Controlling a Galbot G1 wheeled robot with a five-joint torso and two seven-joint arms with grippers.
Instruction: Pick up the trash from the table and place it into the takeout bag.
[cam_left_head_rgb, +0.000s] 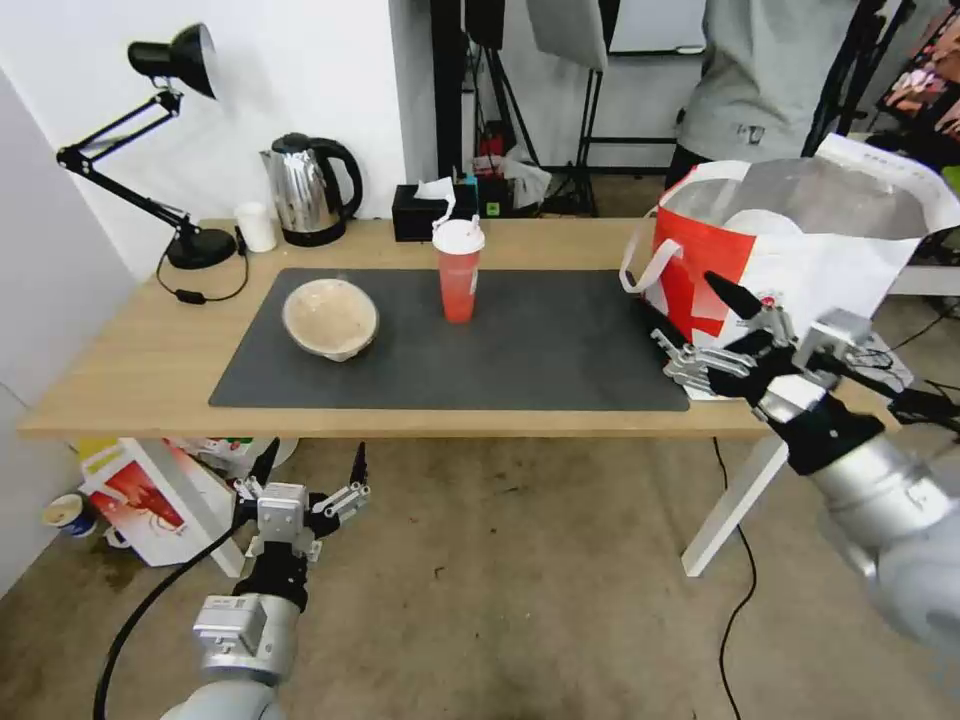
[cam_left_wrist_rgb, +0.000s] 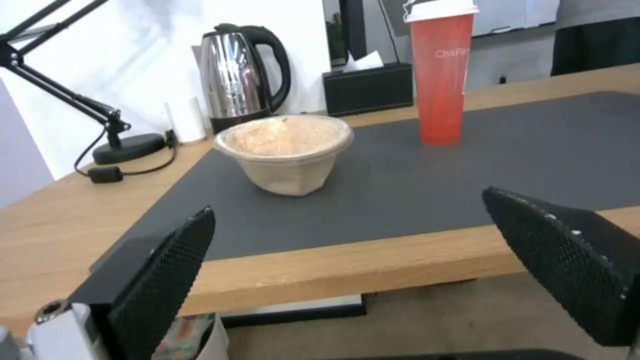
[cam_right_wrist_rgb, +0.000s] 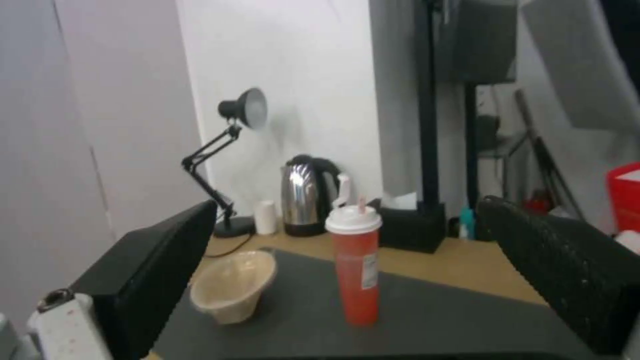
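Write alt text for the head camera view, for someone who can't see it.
A light-wood table with a dark mat holds a beige paper bowl and a lidded red cup, with a large white and red takeout bag at its right end. The open right gripper hovers beside the bag; the open left gripper waits below the table's front edge.

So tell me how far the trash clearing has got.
Done: a round white item already sits inside the foil-lined takeout bag. In hand: nothing; the right gripper is open beside the bag, the left gripper open below the table edge. Left: beige paper bowl, red lidded cup.
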